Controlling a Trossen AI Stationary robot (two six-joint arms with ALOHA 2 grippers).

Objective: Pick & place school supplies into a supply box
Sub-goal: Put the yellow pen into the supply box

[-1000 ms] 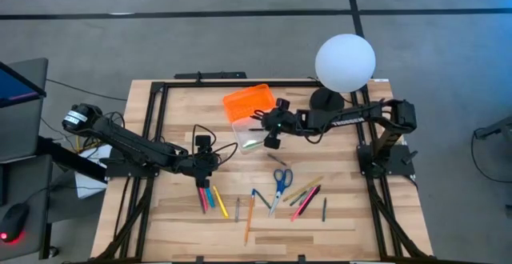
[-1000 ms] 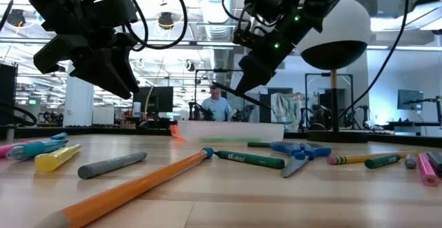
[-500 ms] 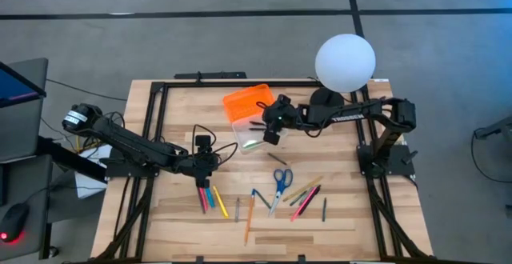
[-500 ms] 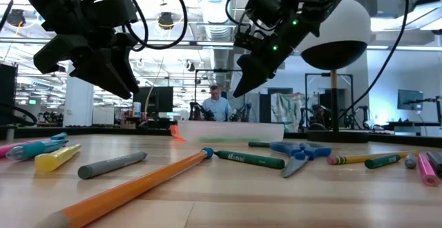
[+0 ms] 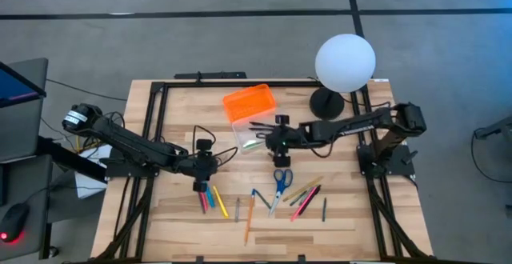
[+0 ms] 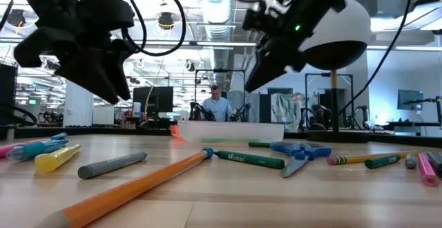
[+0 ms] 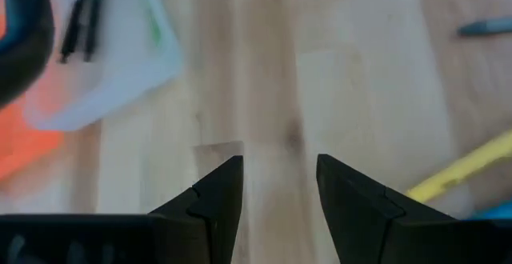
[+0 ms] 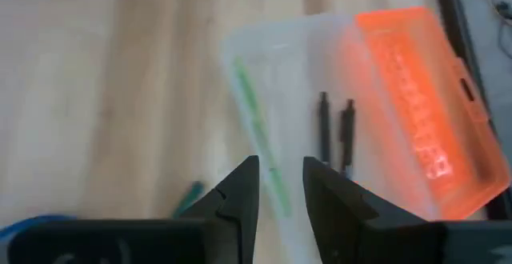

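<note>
**Ana:** High view first, going left to right. What has changed over the last second?

**Ben:** At the left, little. The left gripper [image 5: 201, 186] hangs where it hung a second ago, over the near-left cluster of pens [image 5: 210, 199], fingers partly open with nothing between them. The yellow marker [image 7: 460, 170] shows just beside its fingers in the left wrist view.

**Ana:** And toward the middle?

**Ben:** The supply box [image 5: 249, 132], a clear tray with its orange lid [image 5: 248, 102] folded open behind, sits at the table's far centre. Inside lie a green pen [image 8: 258, 128] and two black pens [image 8: 334, 135].

**Ana:** So the right arm moved?

**Ben:** Yes. A second ago the right gripper [image 5: 279, 142] was over the box's right edge. Now it has pulled back toward the near side, beside the box and above the blue-handled scissors [image 5: 282, 181]. Its fingers stand a narrow way apart and hold nothing.

**Ana:** Meaning?

**Ben:** Probably a drop just finished. Most supplies still lie loose on the near table, scissors and several pencils and markers [image 5: 304, 198] at right, so the job looks well short of halfway.
</note>
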